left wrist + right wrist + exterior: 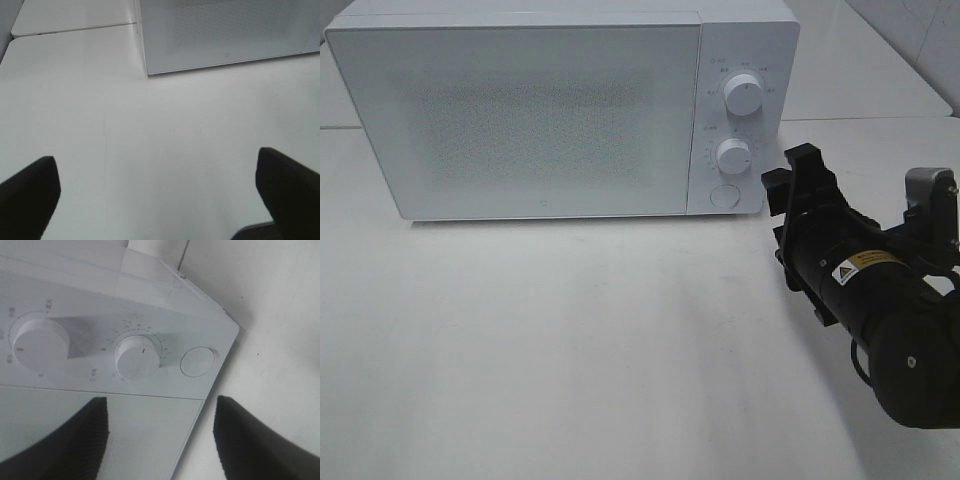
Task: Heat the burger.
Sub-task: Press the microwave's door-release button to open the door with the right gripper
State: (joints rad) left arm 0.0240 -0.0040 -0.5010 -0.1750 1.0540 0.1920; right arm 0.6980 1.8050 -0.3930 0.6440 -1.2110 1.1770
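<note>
Facing microwave (520, 110), right tool (160, 407) spread

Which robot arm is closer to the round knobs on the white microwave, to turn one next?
Probably the right. Its black gripper hangs beside the white microwave's control panel, jaws apart, facing the lower round white knob. The left gripper is open over bare white table, away from the knobs.

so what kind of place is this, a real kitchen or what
Likely a robot test bench staged as a kitchen, not a home: a white microwave stands door shut on a plain white table, with a black robot arm beside its dials.
</note>
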